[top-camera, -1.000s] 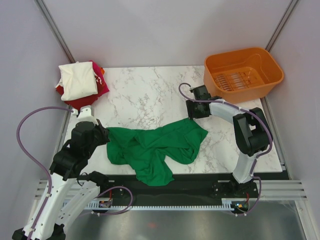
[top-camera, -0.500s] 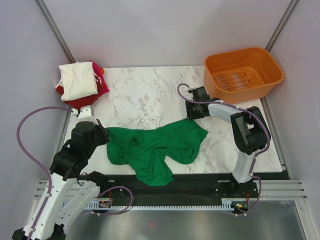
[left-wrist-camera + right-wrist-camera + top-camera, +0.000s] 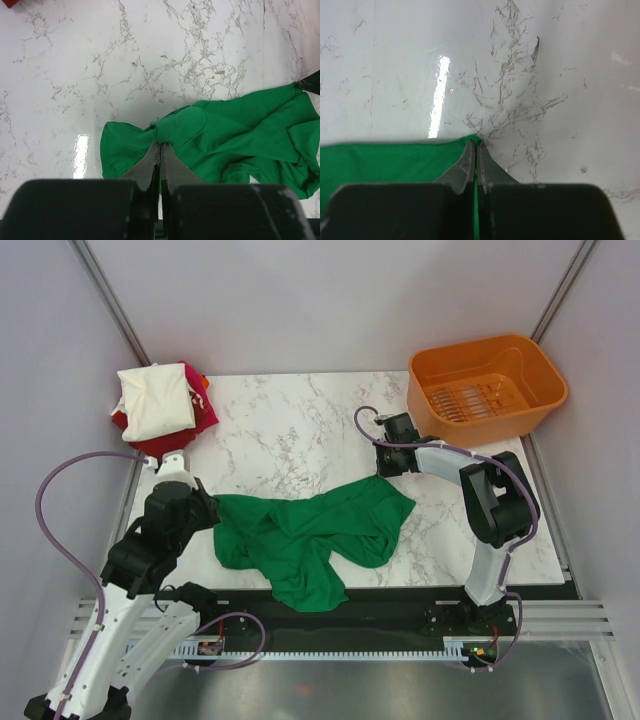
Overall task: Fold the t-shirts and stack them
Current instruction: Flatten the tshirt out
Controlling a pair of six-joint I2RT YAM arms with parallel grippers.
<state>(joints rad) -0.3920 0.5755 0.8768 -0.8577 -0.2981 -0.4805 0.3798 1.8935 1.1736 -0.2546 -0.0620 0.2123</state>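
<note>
Crosswise, crumpled green tee (image 3: pixel 300 532), long axis left-to-right, left jaws clamping one end, right jaws seemingly clamping the other.

Green tee (image 3: pixel 310 535): unfolded, crumpled, at the near edge of the table (image 3: pixel 300 420), one part overhanging. Cream-white tee (image 3: pixel 155 400): folded, atop folded red tee (image 3: pixel 150 443), far-left corner.

Bright green tee (image 3: pixel 310 535), cream shirt (image 3: pixel 155 400), red shirt (image 3: pixel 152 444), orange basket (image 3: pixel 480 345), grey-veined white table (image 3: pixel 290 430)

The green t-shirt (image 3: pixel 310 538) is soft, matt, creased cloth. The desk (image 3: pixel 290 430) looks like glossy polished marble, showing glare. The basket (image 3: pixel 530 375) is smooth plastic.
</note>
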